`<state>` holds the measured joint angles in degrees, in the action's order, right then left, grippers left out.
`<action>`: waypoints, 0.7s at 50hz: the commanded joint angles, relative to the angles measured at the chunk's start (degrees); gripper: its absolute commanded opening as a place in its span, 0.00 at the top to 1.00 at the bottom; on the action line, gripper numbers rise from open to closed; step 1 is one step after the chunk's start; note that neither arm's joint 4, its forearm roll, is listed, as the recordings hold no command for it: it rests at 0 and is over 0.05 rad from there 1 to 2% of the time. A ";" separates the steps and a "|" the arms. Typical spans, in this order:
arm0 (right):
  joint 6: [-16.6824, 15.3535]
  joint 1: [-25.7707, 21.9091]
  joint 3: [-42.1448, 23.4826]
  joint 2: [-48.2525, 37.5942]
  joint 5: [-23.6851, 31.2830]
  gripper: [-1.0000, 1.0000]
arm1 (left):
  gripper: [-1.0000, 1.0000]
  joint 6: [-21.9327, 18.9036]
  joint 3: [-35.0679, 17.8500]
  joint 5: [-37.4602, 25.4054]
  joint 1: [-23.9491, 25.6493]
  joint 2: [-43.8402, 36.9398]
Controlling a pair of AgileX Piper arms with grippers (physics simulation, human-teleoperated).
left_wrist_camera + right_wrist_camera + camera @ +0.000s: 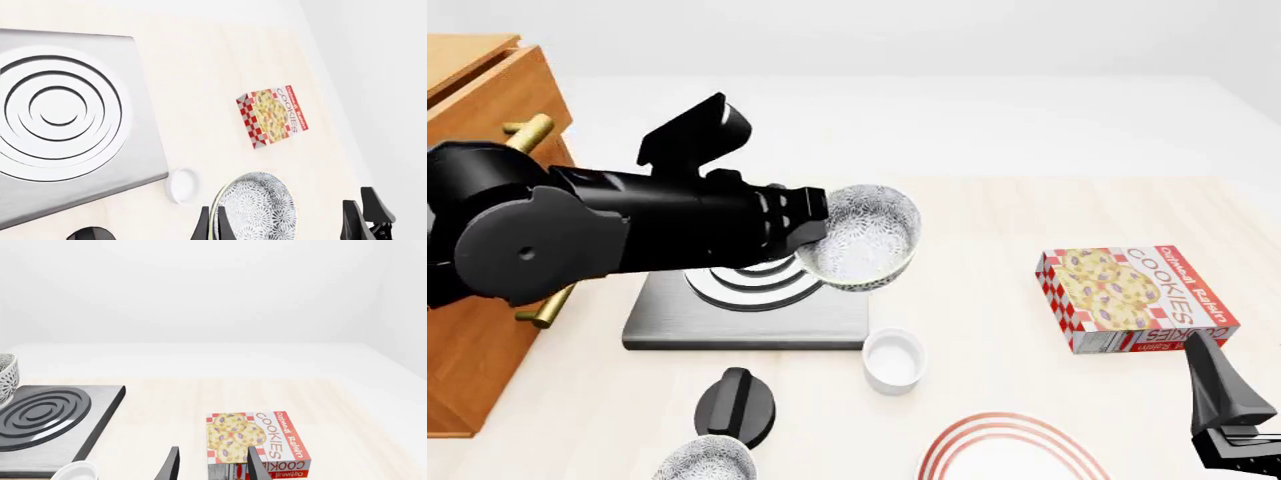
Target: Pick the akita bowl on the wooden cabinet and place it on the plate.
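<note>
My left gripper [811, 228] is shut on the rim of the akita bowl [865, 238], a speckled grey-white bowl held tilted in the air over the stove's right edge. In the left wrist view the bowl [257, 207] sits between the pinching fingers [203, 225]. The wooden cabinet [481, 95] stands at the far left, behind my left arm. The plate [1008, 452], white with red rings, lies at the front edge, below and to the right of the bowl. My right gripper [213, 467] is open and empty, low at the front right [1225, 400].
A grey stove [747, 305] lies under my left arm. A small white bowl [894, 358] sits between stove and plate. A second speckled bowl [703, 462] and a black knob [737, 405] are at the front left. A cookies box [1134, 295] lies to the right.
</note>
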<state>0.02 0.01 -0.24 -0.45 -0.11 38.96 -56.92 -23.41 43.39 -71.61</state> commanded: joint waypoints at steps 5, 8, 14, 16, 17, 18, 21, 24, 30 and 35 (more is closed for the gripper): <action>0.00 -0.01 0.00 -0.01 0.00 0.00 | 1.00 -0.49 -0.45 0.91 2.45 -1.81; 0.02 0.00 0.00 0.00 0.00 0.00 | 1.00 -0.46 -0.44 1.17 2.92 -2.31; 0.00 0.01 0.00 -0.01 0.00 0.00 | 1.00 -0.34 -0.22 1.96 3.65 -3.53; 0.00 0.00 0.00 0.00 0.00 0.00 | 1.00 -0.24 -0.15 2.15 4.04 -3.85; 0.00 0.00 0.00 -0.01 0.00 0.00 | 1.00 -0.12 -0.07 2.32 4.46 -4.14; 0.00 0.01 0.00 0.01 0.00 0.00 | 1.00 -0.10 0.01 2.43 4.59 -4.31; 0.01 0.00 0.00 0.00 0.00 0.00 | 1.00 0.18 0.29 2.92 5.39 -4.83; 0.00 0.01 0.00 0.01 0.00 0.00 | 1.00 0.56 0.64 3.48 6.05 -5.44; 0.00 -0.01 0.00 0.00 0.00 0.00 | 1.00 0.86 1.24 4.30 7.30 -6.50; 0.00 0.00 0.00 0.01 0.00 0.00 | 1.00 1.01 1.40 4.64 8.12 -7.16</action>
<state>0.02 0.01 -0.24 -0.44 -0.11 39.83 -55.83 -19.95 49.75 -77.43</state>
